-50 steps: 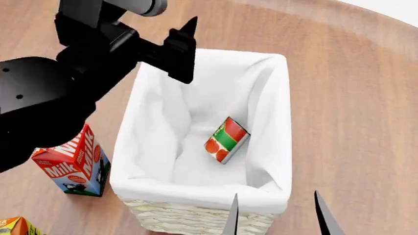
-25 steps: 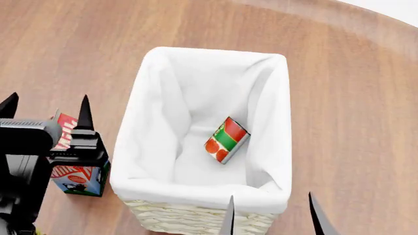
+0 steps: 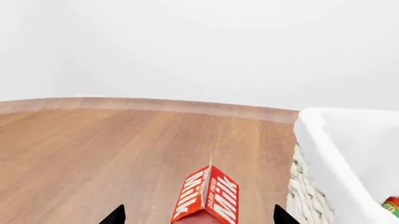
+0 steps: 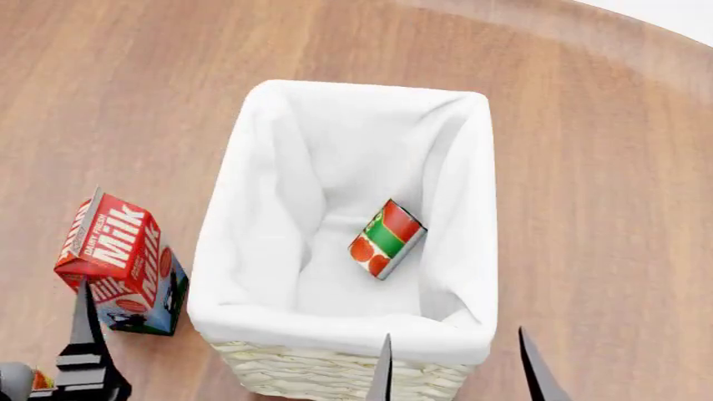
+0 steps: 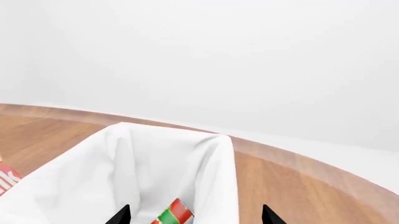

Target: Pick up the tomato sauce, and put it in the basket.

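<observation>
Already the tomato sauce [image 4: 386, 238] lies tilted inside the basket [image 4: 346, 334], mid-frame. Both my pincers, right pincer [image 4: 455, 368] and left pincer [image 3: 198, 217], gape empty; careless retreat could topple the milk carton [image 4: 112, 251] lower left.

Wooden table [image 4: 579, 167] — basket [image 4: 334, 372], milk carton [image 4: 117, 263]
</observation>
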